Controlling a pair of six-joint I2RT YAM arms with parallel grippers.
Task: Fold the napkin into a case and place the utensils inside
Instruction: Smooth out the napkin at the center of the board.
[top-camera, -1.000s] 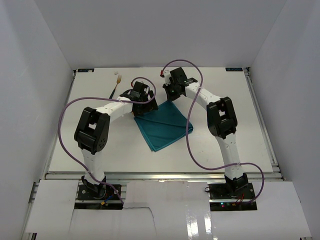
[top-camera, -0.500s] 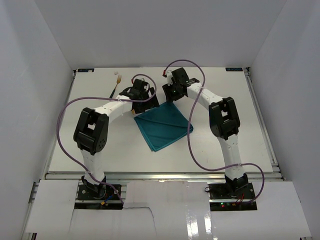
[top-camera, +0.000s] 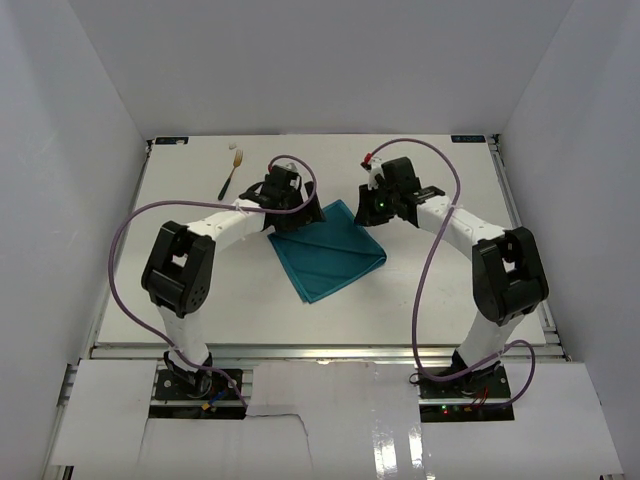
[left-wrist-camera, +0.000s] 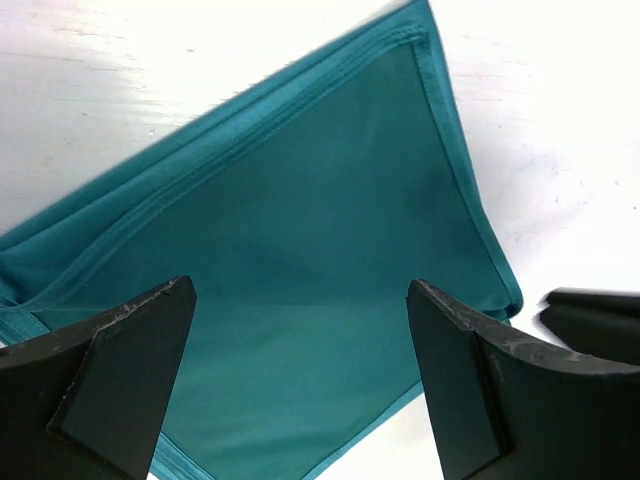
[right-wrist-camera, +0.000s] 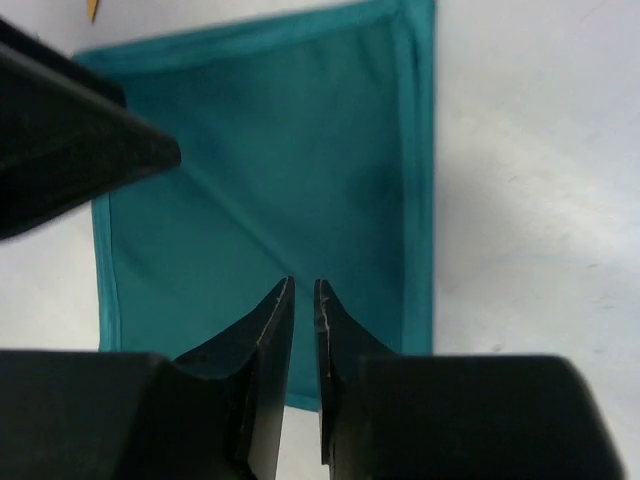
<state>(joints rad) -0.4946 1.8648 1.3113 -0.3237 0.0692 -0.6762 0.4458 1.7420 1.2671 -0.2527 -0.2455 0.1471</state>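
The left arm bends inward, its hand (left-wrist-camera: 300, 288) spread wide over the far corner of the folded napkin (top-camera: 328, 250), which lies mid-bench (top-camera: 450, 290). The right arm reaches in from the right, its hand (right-wrist-camera: 304, 285) almost pressed together and empty, low beside the napkin. A fork (top-camera: 231, 172) lies far left.

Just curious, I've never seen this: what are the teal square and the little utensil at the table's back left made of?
The napkin looks like soft matte cloth: stitched hems run along its edges and it lies in flat folded layers. The utensil has a dark handle and pale head; too small to tell its material.
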